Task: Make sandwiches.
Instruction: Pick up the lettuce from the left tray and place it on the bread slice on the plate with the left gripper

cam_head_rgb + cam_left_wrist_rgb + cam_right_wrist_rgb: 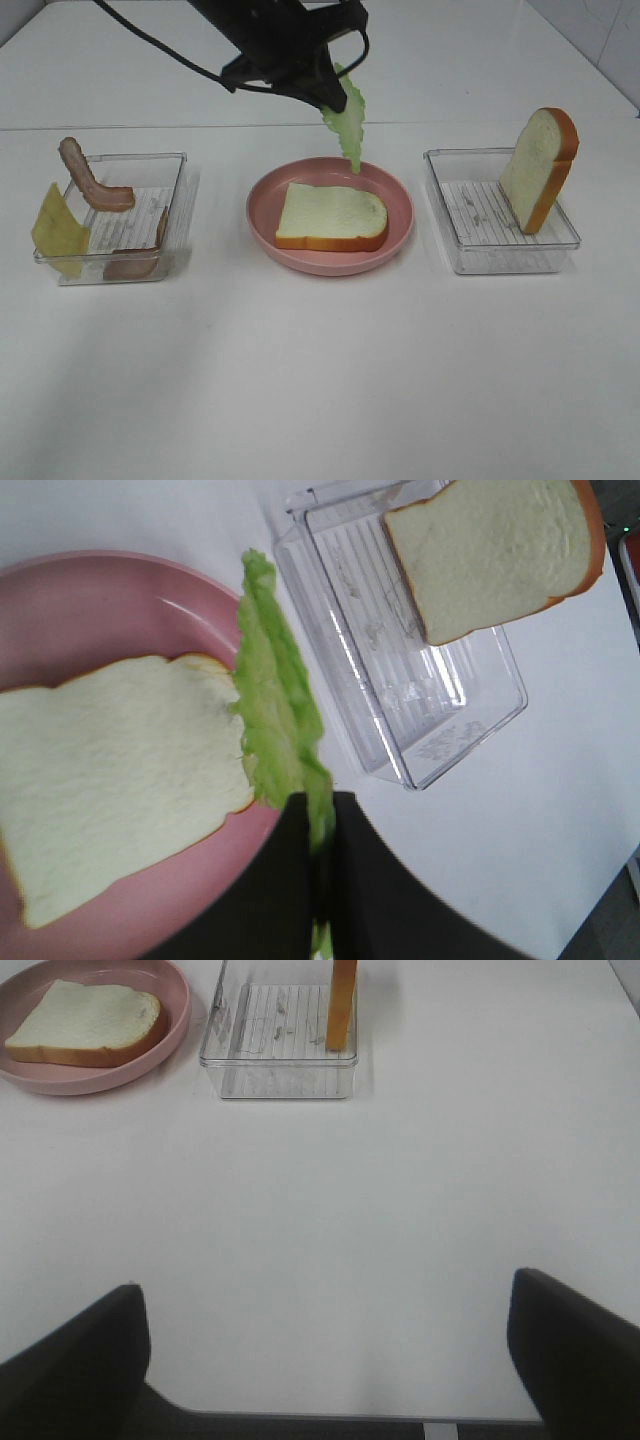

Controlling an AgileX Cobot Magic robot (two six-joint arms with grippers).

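Close by, over the wide white desk, the right claw is open wide, holding nothing. Farther, one pink plate holds one flat bread slice. Two clear trays sit beside it: the left tray with one cheese slice and bacon strips, the right tray with one standing slice. Above the plate's far rim, the left claw pinches one lettuce leaf.

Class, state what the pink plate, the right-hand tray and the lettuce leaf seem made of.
Pink plate: probably plastic, smooth, with glossy rim highlights. Right-hand tray: clear rigid plastic, see-through walls. Lettuce leaf: likely soft toy material, matte, thin, wavy-edged.
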